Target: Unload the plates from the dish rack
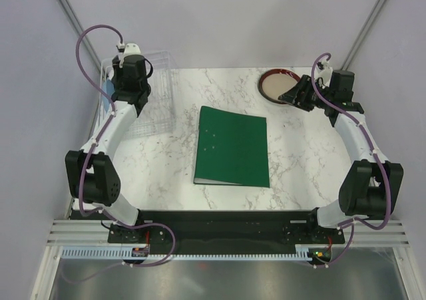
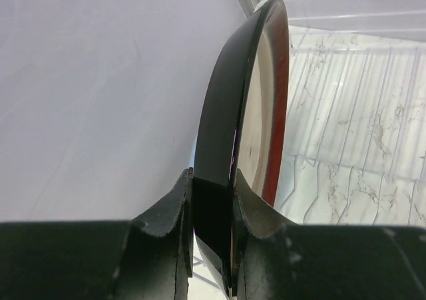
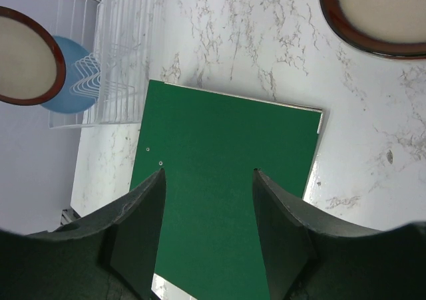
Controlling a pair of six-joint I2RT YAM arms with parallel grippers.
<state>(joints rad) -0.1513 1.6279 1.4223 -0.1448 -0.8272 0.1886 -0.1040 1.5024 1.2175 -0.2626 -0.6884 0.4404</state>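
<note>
My left gripper (image 2: 213,177) is shut on the rim of a dark brown-rimmed plate (image 2: 256,107) with a cream centre, held upright on its edge. It is held up above the left end of the clear dish rack (image 1: 156,104), where the right wrist view also shows this plate (image 3: 23,54). A light blue plate (image 3: 72,80) stands in the dish rack (image 3: 116,54) just behind it. A second brown-rimmed plate (image 1: 269,84) lies flat on the table at the back right. My right gripper (image 1: 289,95) hangs open beside it with nothing between its fingers (image 3: 140,213).
A green binder (image 1: 233,146) lies flat in the middle of the marble table (image 1: 299,153), and in the right wrist view the binder (image 3: 219,147) fills the space under the open fingers. Purple walls close in behind and on the left.
</note>
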